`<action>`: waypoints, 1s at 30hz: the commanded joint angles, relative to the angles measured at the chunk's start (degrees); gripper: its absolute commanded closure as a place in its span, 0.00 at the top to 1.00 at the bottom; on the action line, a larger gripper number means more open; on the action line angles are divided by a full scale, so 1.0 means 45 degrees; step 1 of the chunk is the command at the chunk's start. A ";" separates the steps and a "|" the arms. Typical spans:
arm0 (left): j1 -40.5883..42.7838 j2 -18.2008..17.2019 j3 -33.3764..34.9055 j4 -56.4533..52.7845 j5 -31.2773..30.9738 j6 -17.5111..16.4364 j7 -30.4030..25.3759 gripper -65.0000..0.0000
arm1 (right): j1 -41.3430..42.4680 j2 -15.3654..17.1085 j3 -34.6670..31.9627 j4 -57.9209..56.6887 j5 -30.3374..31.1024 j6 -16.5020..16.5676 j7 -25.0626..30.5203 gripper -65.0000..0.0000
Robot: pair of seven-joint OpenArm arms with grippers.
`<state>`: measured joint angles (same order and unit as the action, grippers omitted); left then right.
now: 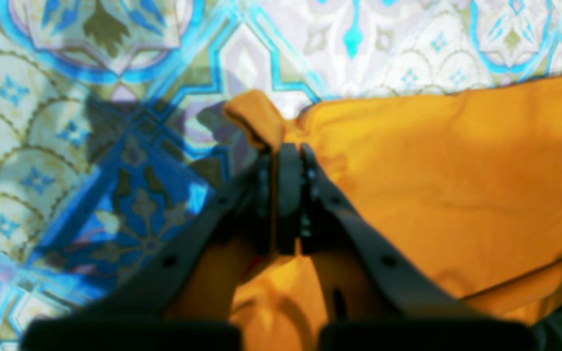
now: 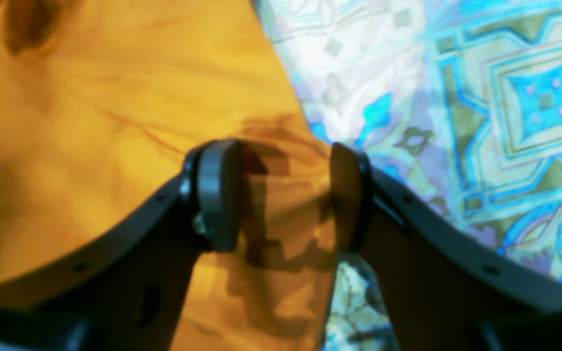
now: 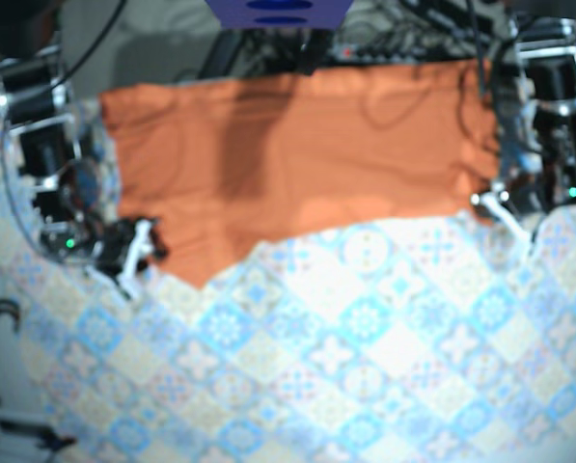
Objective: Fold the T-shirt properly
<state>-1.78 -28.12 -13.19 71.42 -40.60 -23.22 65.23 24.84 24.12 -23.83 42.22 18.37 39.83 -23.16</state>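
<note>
Since a fold needs an edge gripped at both ends, the two arms stand at opposite sides of the T-shirt [image 3: 297, 164], which lies spread across the far half of the tabletop on a patterned cloth [image 3: 365, 367]. The left claw [image 1: 288, 152] is pressed together on a bunched corner of the fabric, raising a small orange nub. The right claw [image 2: 283, 195] is spread, one finger over the shirt and one near its edge, seemingly lined up to pinch. Until it does, pulling would probably drag the shirt askew.
</note>
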 commanded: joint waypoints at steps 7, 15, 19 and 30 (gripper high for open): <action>-0.0180 -0.0267 -0.0048 0.0198 -0.0170 -0.0046 -0.0166 0.00 | 0.1034 0.0022 -0.1004 -0.0268 0.0245 0.0037 0.0565 0.45; -0.0180 -0.0267 -0.0048 0.0198 -0.0170 -0.0046 -0.0166 0.00 | 0.1132 -0.0388 -0.1433 -0.0287 0.0245 0.0037 0.0565 0.45; -0.0180 -0.0267 -0.0048 0.0198 -0.0170 -0.0046 -0.0166 0.00 | 0.1093 -0.0388 -0.1473 -0.0287 0.0245 0.0037 0.0565 0.42; -0.0180 -0.0267 -0.0048 0.0198 -0.0170 -0.0046 -0.0166 0.00 | 0.1073 -0.0388 -0.1473 -0.0287 0.0225 0.0037 0.0565 0.06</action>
<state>-1.78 -28.10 -13.17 71.42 -40.73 -23.33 65.12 27.92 21.69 -30.72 40.16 18.44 39.86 -21.69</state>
